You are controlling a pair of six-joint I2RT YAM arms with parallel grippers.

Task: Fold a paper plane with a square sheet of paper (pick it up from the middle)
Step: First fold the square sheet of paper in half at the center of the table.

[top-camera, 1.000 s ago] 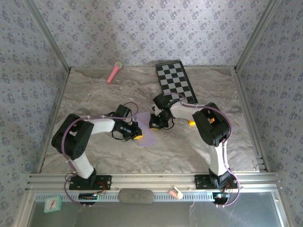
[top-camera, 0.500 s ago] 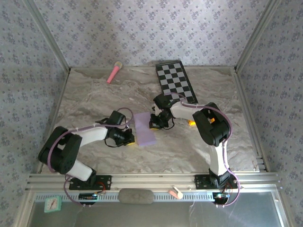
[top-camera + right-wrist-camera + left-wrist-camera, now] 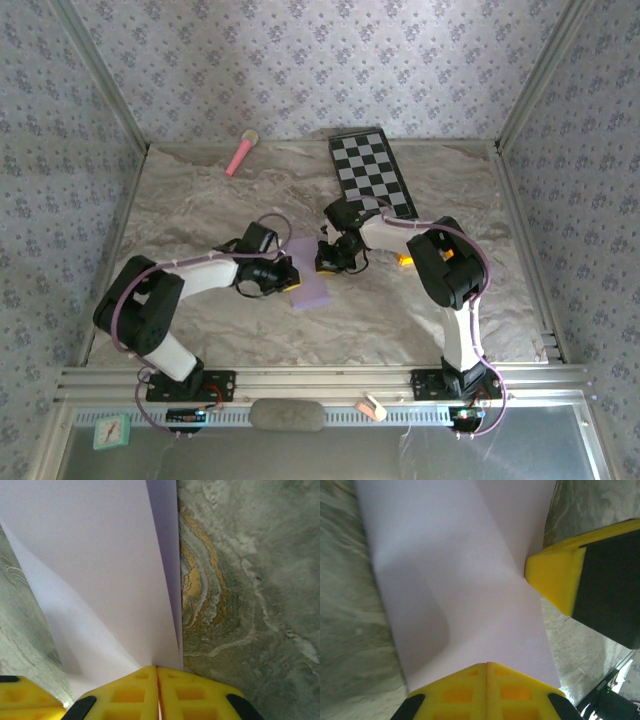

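Note:
The square sheet of paper (image 3: 312,282) is pale lilac and lies folded into a narrow strip on the marbled table between my two grippers. My left gripper (image 3: 289,284) is shut, its yellow tip (image 3: 487,664) resting on the sheet's (image 3: 455,580) left edge with nothing between its fingers. My right gripper (image 3: 326,264) is shut too, its tip (image 3: 157,668) set down on the paper (image 3: 100,570) where two folded layers meet. The right gripper's yellow finger (image 3: 559,580) touches the sheet's far edge in the left wrist view.
A black-and-white checkered board (image 3: 372,172) lies at the back right. A pink stick (image 3: 241,152) lies at the back left. Metal frame rails and patterned walls close in the table (image 3: 200,190). Bare table stretches left and in front of the paper.
My left gripper drew back to the left off the paper, then returned right onto its left edge. The right arm and the paper stayed put.

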